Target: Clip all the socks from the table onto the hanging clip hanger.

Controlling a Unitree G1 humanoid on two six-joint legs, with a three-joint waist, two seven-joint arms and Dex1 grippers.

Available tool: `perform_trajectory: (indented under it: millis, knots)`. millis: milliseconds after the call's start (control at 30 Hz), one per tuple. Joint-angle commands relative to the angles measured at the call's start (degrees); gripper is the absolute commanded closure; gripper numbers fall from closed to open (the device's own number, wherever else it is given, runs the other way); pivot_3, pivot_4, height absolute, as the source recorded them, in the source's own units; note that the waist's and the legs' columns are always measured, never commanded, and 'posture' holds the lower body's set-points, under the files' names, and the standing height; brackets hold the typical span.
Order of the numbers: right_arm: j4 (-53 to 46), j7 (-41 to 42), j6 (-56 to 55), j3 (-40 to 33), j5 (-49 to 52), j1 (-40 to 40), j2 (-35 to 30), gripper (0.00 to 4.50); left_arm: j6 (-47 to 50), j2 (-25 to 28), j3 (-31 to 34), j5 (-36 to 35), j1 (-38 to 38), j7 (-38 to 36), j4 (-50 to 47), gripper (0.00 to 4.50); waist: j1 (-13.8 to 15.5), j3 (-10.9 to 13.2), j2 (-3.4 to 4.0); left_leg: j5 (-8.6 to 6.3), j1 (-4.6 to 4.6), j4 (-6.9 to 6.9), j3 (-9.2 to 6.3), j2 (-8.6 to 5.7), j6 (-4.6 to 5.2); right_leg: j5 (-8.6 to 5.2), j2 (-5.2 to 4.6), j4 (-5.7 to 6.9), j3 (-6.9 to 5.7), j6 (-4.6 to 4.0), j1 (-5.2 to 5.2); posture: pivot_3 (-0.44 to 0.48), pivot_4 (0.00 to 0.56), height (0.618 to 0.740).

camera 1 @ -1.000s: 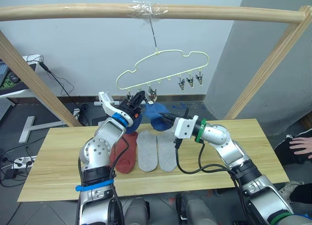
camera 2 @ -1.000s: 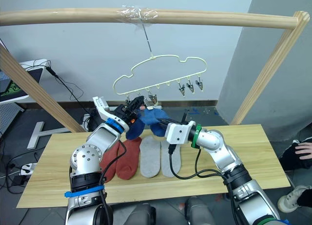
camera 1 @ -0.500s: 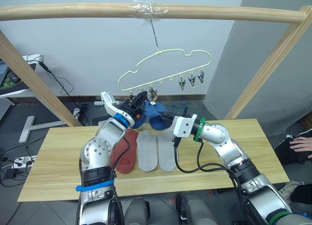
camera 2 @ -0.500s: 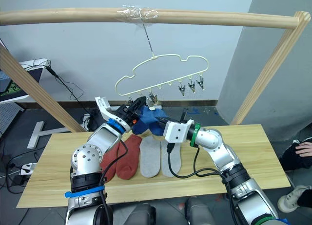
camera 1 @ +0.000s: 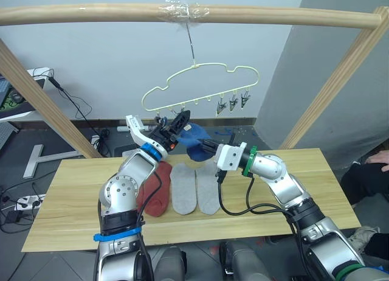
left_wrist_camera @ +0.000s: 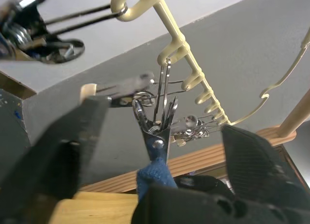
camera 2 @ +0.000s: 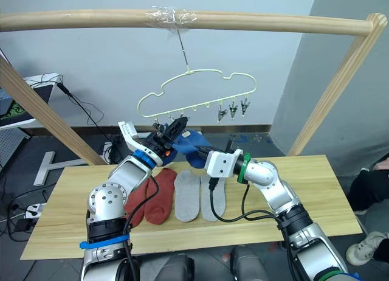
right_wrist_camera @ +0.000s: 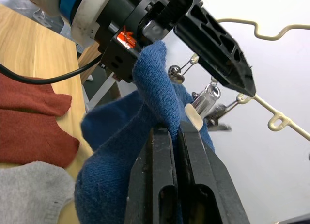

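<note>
Pale wood table (camera 1: 316,183), grey wall (camera 1: 109,62)

My left arm is bent at the elbow and raised, forearm angled up and inward, and my left pincer (camera 1: 177,121) has its fingers spread apart. My right arm reaches across toward it, wrist level, and my right pincer (right_wrist_camera: 173,136) has its fingers pressed together on blue fabric.

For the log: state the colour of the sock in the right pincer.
Blue sock, clearest in the right wrist view.
</note>
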Motion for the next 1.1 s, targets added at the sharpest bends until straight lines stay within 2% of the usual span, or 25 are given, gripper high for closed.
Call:
perform_trajectory:
  millis: [33, 233, 333, 400, 700, 800, 1100]
  knots:
    - [-1.1, -0.3, 0.7, -1.2, 1.6, -0.4, 0.5, 4.5, 0.7, 0.9, 0.8, -2.5, 1.4, -0.4, -4.0, 0.04, 0.0, 0.0, 0.0, 0.0, 0.0, 0.0, 0.0, 0.01, 0.0, 0.0, 0.0, 0.0, 0.0, 0.0, 0.0, 0.047, 0.18, 0.74]
    - [-2.2, 2.4, 3.5, -1.2, 5.5, 0.3, 1.4, 4.5, 1.7, 1.9, 0.9, -4.1, 4.3, 0.4, -6.6, 0.04, 0.0, 0.0, 0.0, 0.0, -0.04, 0.01, -0.05, 0.01, 0.0, 0.0, -0.01, 0.0, -0.03, 0.0, -0.02, 0.054, 0.176, 0.74]
    - [-3.3, 5.1, 5.8, -1.1, 8.5, 0.8, 1.7, 3.79, 2.2, 2.0, 0.2, -4.4, 6.8, 0.9, -8.6, 0.0, 0.1, 0.0, 0.0, 0.0, -0.05, 0.01, -0.07, 0.02, 0.0, 0.0, -0.02, -0.01, -0.04, 0.0, -0.02, 0.06, 0.176, 0.74]
    - [-3.7, 5.4, 6.3, -1.1, 8.7, 0.9, 1.6, 3.15, 2.1, 2.0, 0.1, -4.7, 7.6, 1.3, -9.3, 0.0, 0.1, 0.0, 0.0, 0.0, -0.06, 0.01, -0.09, 0.02, -0.01, 0.0, -0.02, -0.02, -0.04, 0.0, -0.02, 0.061, 0.177, 0.74]
    - [-4.4, 5.6, 9.7, -1.9, 10.3, 1.8, 1.8, 0.05, 1.8, 3.7, -0.2, -4.2, 8.3, 1.2, -9.7, 0.0, 0.1, 0.0, 0.0, 0.0, -0.08, 0.01, -0.12, 0.01, -0.01, 0.0, -0.01, -0.02, -0.09, -0.01, -0.02, 0.061, 0.179, 0.74]
    - [-4.6, 5.3, 11.8, -3.0, 11.4, 2.3, 1.4, 0.02, 0.5, 5.1, -2.4, -0.8, 8.8, -0.2, -10.5, 0.0, 0.2, 0.0, 0.01, 0.0, -0.13, 0.01, -0.15, 0.01, 0.0, 0.0, -0.01, -0.04, -0.11, -0.01, -0.04, 0.062, 0.181, 0.74]
    - [-10.3, 5.6, 26.9, -9.0, 19.3, 5.1, 0.7, 0.02, -14.3, 8.8, -14.5, 20.3, 9.0, -5.5, -12.2, 0.0, 0.4, 0.0, 0.06, 0.0, -0.19, 0.0, -0.14, 0.0, 0.0, -0.01, -0.02, -0.1, -0.09, -0.02, -0.09, 0.056, 0.184, 0.74]
